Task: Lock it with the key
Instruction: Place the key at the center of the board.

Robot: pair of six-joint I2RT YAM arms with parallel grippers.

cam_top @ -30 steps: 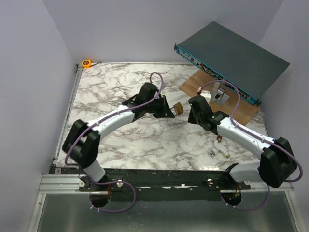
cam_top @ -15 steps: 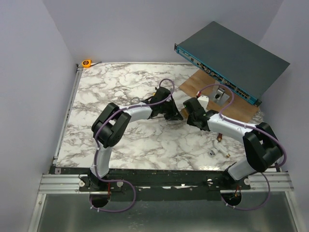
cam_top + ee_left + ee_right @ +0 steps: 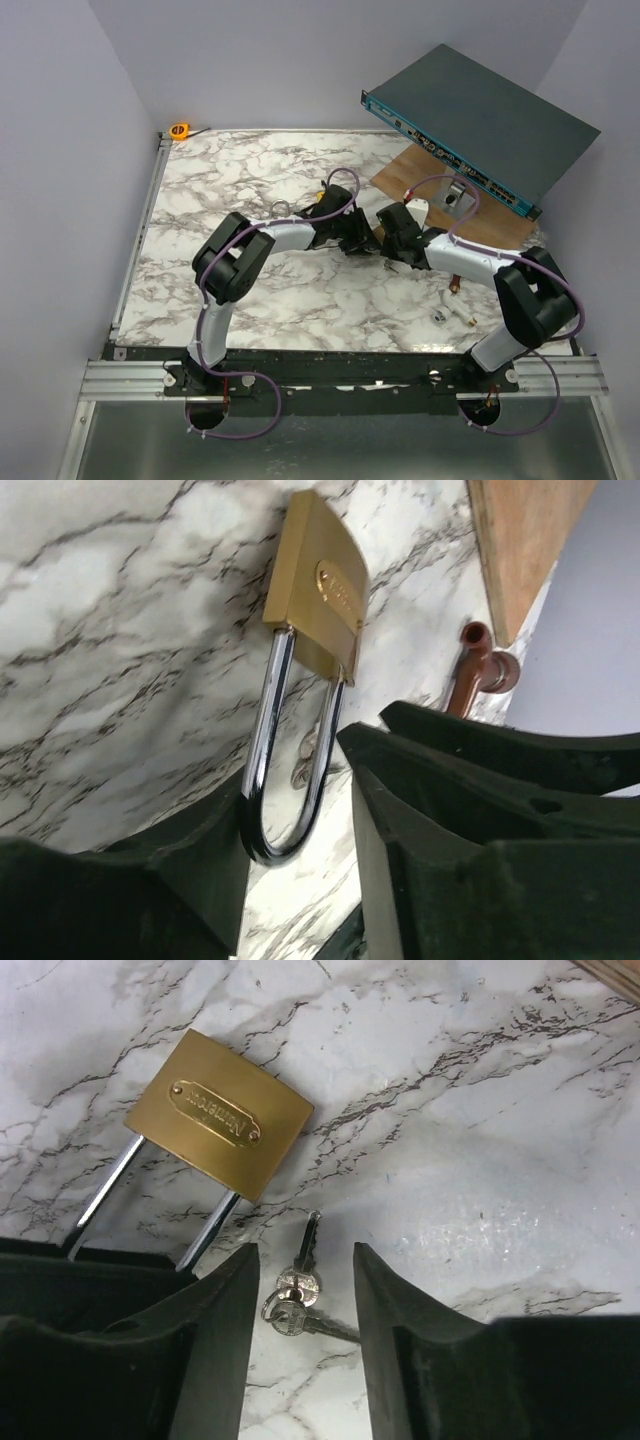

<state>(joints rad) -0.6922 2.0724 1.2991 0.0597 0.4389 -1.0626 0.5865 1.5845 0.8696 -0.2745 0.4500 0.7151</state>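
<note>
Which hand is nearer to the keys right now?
Right. The right hand is open and straddles the keys on the table. The left hand is just beside them, open at the padlock's shackle.

The brass padlock point(image 3: 226, 1120) bears an embossed oval brand plate point(image 3: 214, 1111), at ten o'clock in the right wrist view; its lettering is unreadable.

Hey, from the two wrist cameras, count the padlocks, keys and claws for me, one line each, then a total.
padlock: 1
keys: 2
claws: 2, left claw and right claw
Total: 5
</note>
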